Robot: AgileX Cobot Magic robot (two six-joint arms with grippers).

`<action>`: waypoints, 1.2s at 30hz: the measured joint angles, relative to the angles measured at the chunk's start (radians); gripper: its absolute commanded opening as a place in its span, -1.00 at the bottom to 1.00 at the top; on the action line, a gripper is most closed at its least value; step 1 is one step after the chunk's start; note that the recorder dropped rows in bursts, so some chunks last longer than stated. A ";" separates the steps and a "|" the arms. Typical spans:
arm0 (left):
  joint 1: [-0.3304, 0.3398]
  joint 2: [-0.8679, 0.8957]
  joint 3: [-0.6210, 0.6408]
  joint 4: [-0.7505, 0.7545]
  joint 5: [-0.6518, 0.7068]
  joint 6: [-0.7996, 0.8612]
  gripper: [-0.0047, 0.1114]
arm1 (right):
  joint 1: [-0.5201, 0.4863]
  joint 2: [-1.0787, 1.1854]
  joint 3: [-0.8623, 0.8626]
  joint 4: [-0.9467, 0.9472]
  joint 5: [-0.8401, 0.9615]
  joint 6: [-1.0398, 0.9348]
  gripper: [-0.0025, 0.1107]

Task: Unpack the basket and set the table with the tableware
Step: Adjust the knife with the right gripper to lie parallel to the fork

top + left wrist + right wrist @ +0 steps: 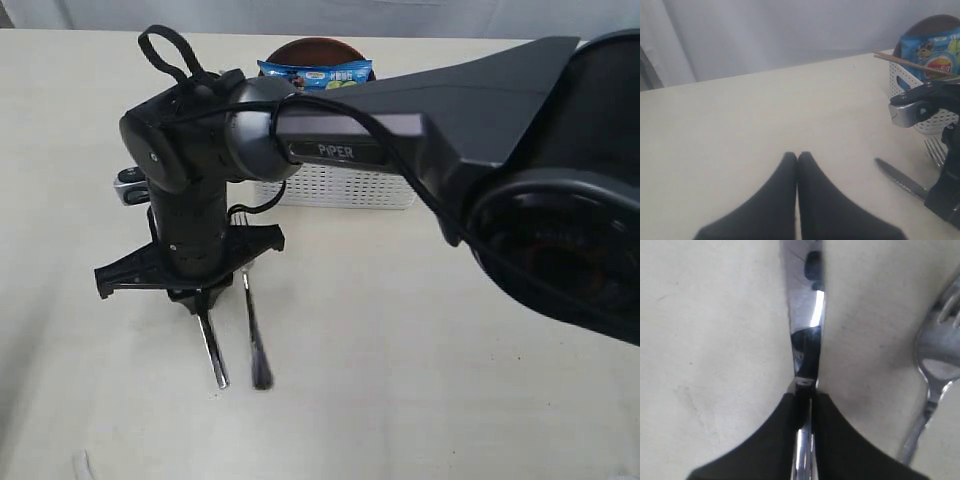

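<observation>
Left tool (797, 162): fingers pressed together w/ nothing btwn them, hovering over bare desk (740, 125), well apart from everything else. Right tool (203, 305) is reached across to the left side of the exterior view, pointing down at the desk, clenched on the knife (213, 358). Wrist view shows both fingertips pinching the steel edge-on, and the rest of the knife sticks out past the tips, lying low along the desk. Can't tell if it touches the surface. Fork (255, 340) lies flat on the desk just beside the right tool, approx parallel to the knife, not touching it. Further right and beyond the right tool, partly hidden by its arm, sits the basket (345, 188). Chopsticks (905, 62) poke out over its rim, a blue crisp bag (315, 72) stands inside, and the dark brown plate (315, 47) stands behind the bag.
</observation>
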 measured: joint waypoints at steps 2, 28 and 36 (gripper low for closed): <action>0.000 0.000 0.000 0.000 0.000 0.000 -0.92 | 0.000 0.001 0.000 0.000 -0.004 0.021 -0.96; 0.000 0.000 0.000 0.000 0.000 0.000 -0.92 | 0.009 0.003 0.000 0.066 -0.072 0.379 -0.24; 0.000 0.000 0.000 0.000 0.000 0.000 -0.92 | -0.027 -0.054 0.000 0.053 -0.032 0.260 -0.26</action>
